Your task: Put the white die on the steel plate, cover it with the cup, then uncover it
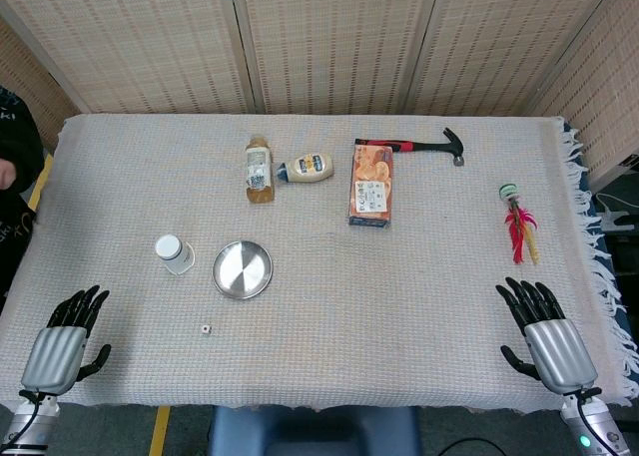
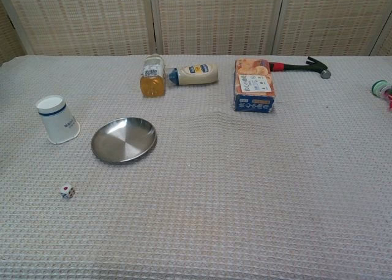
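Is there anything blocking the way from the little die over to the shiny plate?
Nothing visible. The white die lies on bare cloth just in front of the steel plate; the cup stands off to the plate's left, clear of that path.

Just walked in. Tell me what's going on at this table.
Nothing is being handled yet. The left hand and right hand both hover open above the near corners of the table, holding nothing. The white die lies on the cloth in front of the steel plate, which is bare. The cup stands upside down just left of the plate. A bottle, a squeeze bottle, a box and a hammer lie along the far side, untouched.
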Robot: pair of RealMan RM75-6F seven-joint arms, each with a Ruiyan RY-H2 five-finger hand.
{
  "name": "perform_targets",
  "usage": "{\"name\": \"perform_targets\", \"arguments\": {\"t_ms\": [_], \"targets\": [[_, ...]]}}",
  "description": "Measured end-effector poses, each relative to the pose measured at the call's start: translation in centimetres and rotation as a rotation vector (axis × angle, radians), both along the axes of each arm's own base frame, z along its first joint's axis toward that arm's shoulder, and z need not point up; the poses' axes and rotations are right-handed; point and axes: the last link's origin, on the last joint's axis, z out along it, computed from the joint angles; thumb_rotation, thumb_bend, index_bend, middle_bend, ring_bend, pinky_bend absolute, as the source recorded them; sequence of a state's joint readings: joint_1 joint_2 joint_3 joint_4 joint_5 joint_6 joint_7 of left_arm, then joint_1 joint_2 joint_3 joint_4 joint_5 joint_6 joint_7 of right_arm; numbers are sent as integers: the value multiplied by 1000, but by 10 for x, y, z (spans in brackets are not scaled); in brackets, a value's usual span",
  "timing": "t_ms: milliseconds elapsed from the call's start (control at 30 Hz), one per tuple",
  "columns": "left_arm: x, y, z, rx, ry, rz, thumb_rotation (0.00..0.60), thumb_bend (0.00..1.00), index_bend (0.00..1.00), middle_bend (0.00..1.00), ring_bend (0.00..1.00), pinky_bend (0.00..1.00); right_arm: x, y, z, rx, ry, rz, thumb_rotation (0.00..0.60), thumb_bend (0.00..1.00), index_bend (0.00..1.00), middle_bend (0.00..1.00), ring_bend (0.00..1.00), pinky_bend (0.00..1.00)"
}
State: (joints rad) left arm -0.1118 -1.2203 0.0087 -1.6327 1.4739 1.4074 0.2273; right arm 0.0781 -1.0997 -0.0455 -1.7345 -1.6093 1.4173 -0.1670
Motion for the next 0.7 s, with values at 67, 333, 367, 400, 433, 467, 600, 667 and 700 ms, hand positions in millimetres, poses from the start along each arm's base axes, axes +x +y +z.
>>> {"name": "perform_targets", "arguments": {"t_ms": [67,333,367,400,433,467,600,667,700], "targets": [[1,0,-1,-4,0,-4,600,351,0,0,0,114,0,1,1,-1,-1,0,600,172,0,0,0,0],[10,0,-11,-32,-5,-72,600,352,10,303,253,461,0,2,2,-2,-2,2,600,172,0,0,0,0],[14,-1,-14,-39,-16,-95,600,352,25,411,368,581,0,2,1,-1,-2,1,600,172,0,0,0,0],[17,-1,-17,-45,-27,-115,600,353,48,514,470,670,0,2,1,0,-1,-1,600,172,0,0,0,0],[21,-1,-21,-53,-39,-137,600,353,64,573,527,719,0,2,1,-1,0,-1,600,171,0,0,0,0],[26,-1,-27,-64,-54,-169,600,354,91,654,601,780,0,2,1,-1,-1,0,600,171,0,0,0,0],[39,2,-53,-98,-88,-243,600,357,182,880,804,926,1,2,2,-5,-4,4,600,171,0,0,0,0],[44,5,-67,-124,-97,-261,600,357,209,933,853,958,0,2,3,-5,-5,4,600,171,0,0,0,0],[46,7,-73,-136,-99,-265,600,357,221,949,868,967,0,2,3,-5,-6,3,600,171,0,0,0,0]]}}
